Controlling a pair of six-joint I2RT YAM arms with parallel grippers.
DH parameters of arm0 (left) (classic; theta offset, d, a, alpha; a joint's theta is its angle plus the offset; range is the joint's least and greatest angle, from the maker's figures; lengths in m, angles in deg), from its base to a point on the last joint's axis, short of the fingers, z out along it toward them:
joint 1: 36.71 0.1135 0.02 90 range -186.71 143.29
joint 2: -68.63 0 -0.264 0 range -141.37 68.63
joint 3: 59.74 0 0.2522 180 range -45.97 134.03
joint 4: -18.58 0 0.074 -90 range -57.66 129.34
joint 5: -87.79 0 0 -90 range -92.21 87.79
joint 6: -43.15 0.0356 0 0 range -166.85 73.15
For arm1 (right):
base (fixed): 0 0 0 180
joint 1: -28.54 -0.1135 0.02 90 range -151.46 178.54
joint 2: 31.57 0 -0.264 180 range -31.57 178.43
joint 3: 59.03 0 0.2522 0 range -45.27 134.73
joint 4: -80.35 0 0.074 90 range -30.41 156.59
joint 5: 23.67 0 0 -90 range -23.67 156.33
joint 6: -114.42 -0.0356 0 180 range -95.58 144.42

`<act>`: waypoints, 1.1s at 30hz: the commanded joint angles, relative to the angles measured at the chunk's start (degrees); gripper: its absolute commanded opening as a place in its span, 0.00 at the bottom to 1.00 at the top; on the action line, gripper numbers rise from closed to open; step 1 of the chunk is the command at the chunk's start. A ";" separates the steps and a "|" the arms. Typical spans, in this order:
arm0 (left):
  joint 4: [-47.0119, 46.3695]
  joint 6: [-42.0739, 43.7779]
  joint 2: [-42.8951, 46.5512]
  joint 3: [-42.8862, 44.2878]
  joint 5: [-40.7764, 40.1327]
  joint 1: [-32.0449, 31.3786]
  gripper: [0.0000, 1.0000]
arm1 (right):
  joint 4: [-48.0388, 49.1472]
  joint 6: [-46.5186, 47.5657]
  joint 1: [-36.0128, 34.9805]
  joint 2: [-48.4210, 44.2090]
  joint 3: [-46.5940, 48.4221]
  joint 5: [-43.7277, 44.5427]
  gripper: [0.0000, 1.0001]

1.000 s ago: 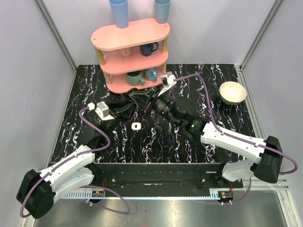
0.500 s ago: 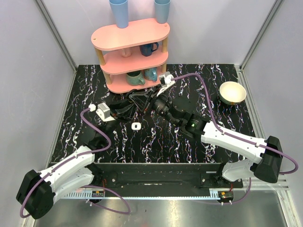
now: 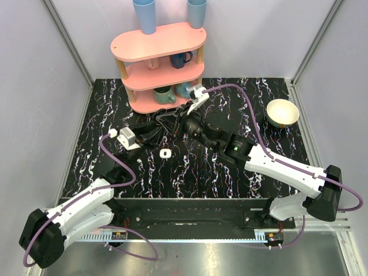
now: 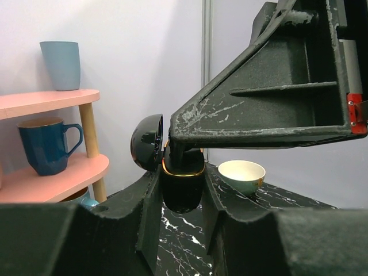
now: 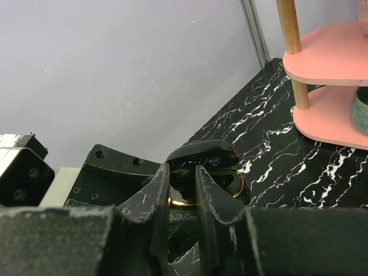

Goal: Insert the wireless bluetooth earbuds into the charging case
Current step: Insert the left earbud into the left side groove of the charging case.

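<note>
A small white block (image 3: 165, 153) can be made out, and it lies loose on the black marbled table (image 3: 230, 172). It sits on the robot's side of the spot where the two claws meet, near them but touching neither.

Past it, the glossy black charging case (image 4: 183, 187) is up off the table. It is clamped upright between the fingers of the left gripper (image 4: 181, 198), whose jaws press against its sides. A gold band runs round the case's mouth, and the lid (image 4: 146, 142) is swung open and tilted back to one side.

The right gripper (image 5: 181, 172) comes in from the opposite side and reaches down over the open mouth of the case. Its two fingers are drawn almost together, leaving only a thin slit. The tips stand at the gold rim, just under the raised lid. The slit looks dark, and I cannot tell whether anything is pinched in it.

Behind the claws stands a pink three-tier shelf (image 3: 158, 43). It has pale blue cups on top and mugs on the lower levels, among them a dark blue mug (image 4: 46, 144). A cream bowl (image 3: 282, 112) rests on the table well off to the right, apart from everything else
</note>
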 commanded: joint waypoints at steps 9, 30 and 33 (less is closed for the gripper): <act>-3.59 1.43 1.21 1.38 1.65 -0.22 0.00 | -3.93 1.78 0.02 1.28 3.32 1.75 0.39; 1.15 2.22 5.24 -2.22 -5.47 -0.14 0.00 | 1.87 8.19 -0.07 -6.89 0.25 3.51 0.67; 2.82 2.66 7.35 -3.18 -6.69 -0.14 0.00 | 3.89 10.83 0.11 -10.14 -3.00 8.67 0.68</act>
